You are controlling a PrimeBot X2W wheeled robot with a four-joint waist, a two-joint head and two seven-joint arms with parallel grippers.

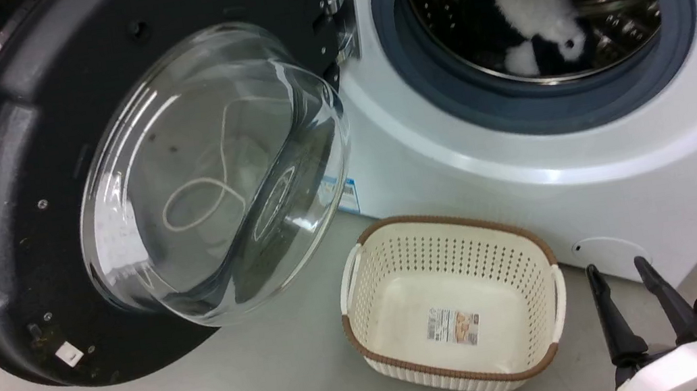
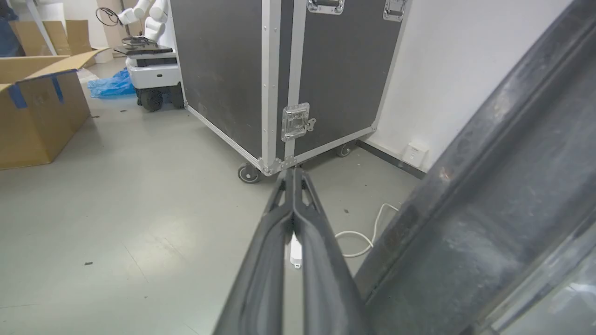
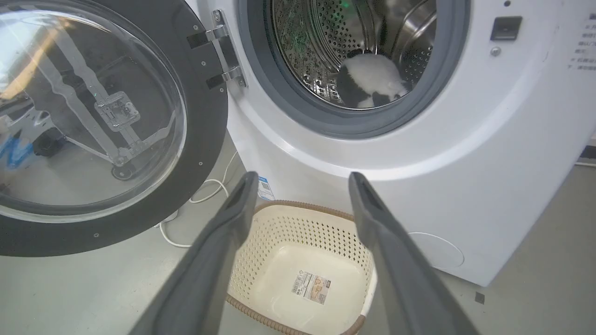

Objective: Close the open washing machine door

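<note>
White front-loading washing machine [image 1: 519, 151]: stands on the grey floor, its steel drum ringed by a grey-blue rubber seal [image 1: 398, 66].

Large round glossy black washing machine door [image 1: 2, 203]: swung wide open, to the left of the washer's opening and clear of it.
- Hung by a metal hinge [image 1: 341, 9] on its right edge. The free edge points away from the washer, to the robot's left.
- Round disc, so no long axis stands out. It stands on edge above the floor.
- Inner face is turned toward the head camera. The clear glass bowl window [image 1: 209, 174] bulges out of its centre toward the washer side, and a white cable on the floor shows through the glass.
- Small screws dot the black rim, with dirt specks near its lower edge.

Cream perforated plastic basket with a brown woven rim [image 1: 447, 219]: on the floor just in front of the washer, label on its bottom.

Black-and-white plush toy [image 1: 533, 6]: lies inside the drum.

Right tool [image 1: 614, 266]: released, fingers spread, above the basket in the right wrist view [image 3: 303, 176].

Left tool [image 2: 294, 173]: clenched on nothing, just beside the door's dark surface [image 2: 489, 209]. Cannot tell whether it touches.
</note>
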